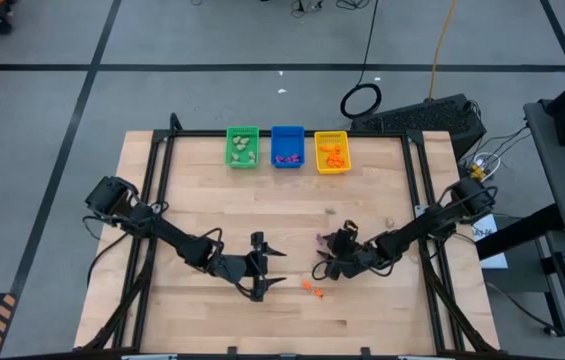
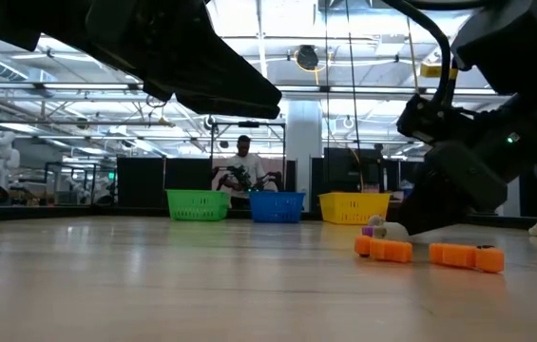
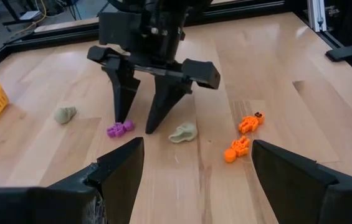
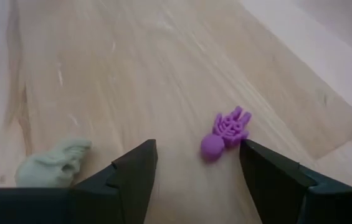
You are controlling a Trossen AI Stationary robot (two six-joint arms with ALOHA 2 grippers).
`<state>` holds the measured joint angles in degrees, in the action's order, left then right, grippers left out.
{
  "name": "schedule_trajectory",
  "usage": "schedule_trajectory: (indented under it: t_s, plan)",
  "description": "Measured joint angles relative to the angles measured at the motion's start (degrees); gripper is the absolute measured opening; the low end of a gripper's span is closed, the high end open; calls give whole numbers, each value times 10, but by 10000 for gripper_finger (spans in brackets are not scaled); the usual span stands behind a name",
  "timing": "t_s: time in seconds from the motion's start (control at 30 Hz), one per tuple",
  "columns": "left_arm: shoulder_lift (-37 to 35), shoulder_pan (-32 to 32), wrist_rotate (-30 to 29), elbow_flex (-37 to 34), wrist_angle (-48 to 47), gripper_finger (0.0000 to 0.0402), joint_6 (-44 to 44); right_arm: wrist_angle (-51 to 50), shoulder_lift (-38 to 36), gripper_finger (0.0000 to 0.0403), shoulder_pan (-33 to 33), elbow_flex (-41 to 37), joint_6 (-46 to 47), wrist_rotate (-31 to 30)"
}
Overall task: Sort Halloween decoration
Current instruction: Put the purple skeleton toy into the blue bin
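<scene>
A purple trinket [image 4: 225, 132] lies on the wooden table between the open fingers of my right gripper [image 4: 191, 155], close to one finger; it also shows in the left wrist view [image 3: 119, 129]. The right gripper [image 3: 136, 126] points down at the table's middle [image 1: 322, 257]. A pale beige trinket [image 3: 183, 132] lies just outside its other finger. Two orange trinkets [image 3: 249, 122] [image 3: 237, 149] lie nearer the front edge [image 1: 310, 288]. Another beige trinket [image 3: 65, 114] lies farther off. My left gripper [image 1: 275, 268] hovers open and empty, left of the right one. My right gripper has one fingertip [image 3: 121, 119] right beside the purple trinket, fingers pointing down from above. I cannot tell whether the finger touches the trinket. The trinket lies flat on the table.
A green bin [image 1: 242, 147], a blue bin [image 1: 287, 146] and a yellow bin [image 1: 332, 152] stand in a row at the far edge, holding beige, purple and orange trinkets. A black frame [image 1: 162, 140] runs round the table. A person shows beyond the table [image 2: 242, 152].
</scene>
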<state>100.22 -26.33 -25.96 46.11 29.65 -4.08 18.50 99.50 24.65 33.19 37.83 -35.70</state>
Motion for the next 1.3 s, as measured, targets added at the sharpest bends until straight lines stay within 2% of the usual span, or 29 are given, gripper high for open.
schedule_trajectory:
  t_s: [0.23, 0.57, 0.77, 1.0, 1.3]
  plan:
    - [0, 0, 0, 0, 0, 297, 3, 36, 16, 205, -3, 0, -40, -6]
    - [0, 0, 0, 0, 0, 297, 3, 36, 16, 106, -9, 0, -60, -2]
    - [0, 1, 0, 0, 0, 297, 3, 36, 17, 67, -11, 0, -60, -2]
    - [0, 13, 0, 0, -1, 297, 3, 36, 5, 48, -11, -1, -76, 14]
    - [0, 14, 4, 0, -1, 297, 0, 31, -70, 47, -11, -2, -116, 17]
